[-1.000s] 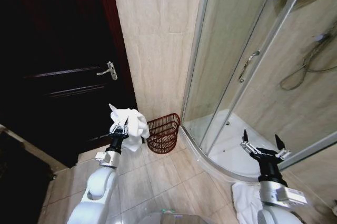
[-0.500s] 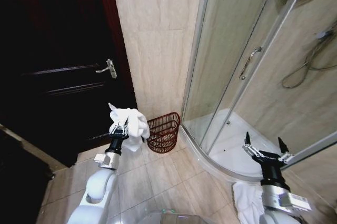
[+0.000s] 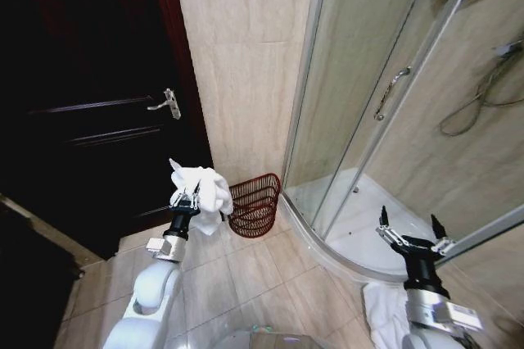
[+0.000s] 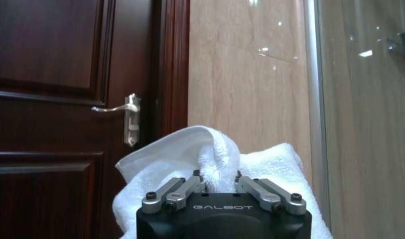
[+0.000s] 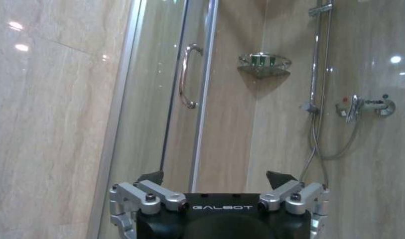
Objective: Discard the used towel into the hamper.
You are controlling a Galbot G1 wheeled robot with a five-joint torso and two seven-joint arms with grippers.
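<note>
My left gripper (image 3: 187, 199) is shut on a white towel (image 3: 202, 189), held up in the air just left of the hamper (image 3: 255, 206). The hamper is a small round reddish-brown wire basket on the tiled floor against the beige wall, beside the shower's curved base. In the left wrist view the towel (image 4: 209, 164) bunches out between the fingers (image 4: 189, 185) of the left gripper (image 4: 215, 181), facing the door and wall. My right gripper (image 3: 409, 232) stands open with nothing in it at the right, in front of the shower; its spread fingers (image 5: 152, 179) show in the right wrist view.
A dark wooden door (image 3: 90, 111) with a metal handle (image 3: 168, 103) stands at the left. The glass shower enclosure (image 3: 385, 120) with its raised curved base (image 3: 327, 255) fills the right. Another white cloth (image 3: 381, 312) lies on the floor by the right arm. Tiled floor (image 3: 246, 283) lies open ahead.
The head view has shifted slightly; the wall and door sit a little higher in the picture. The left gripper still holds the towel by the hamper, and the right gripper stays open.
</note>
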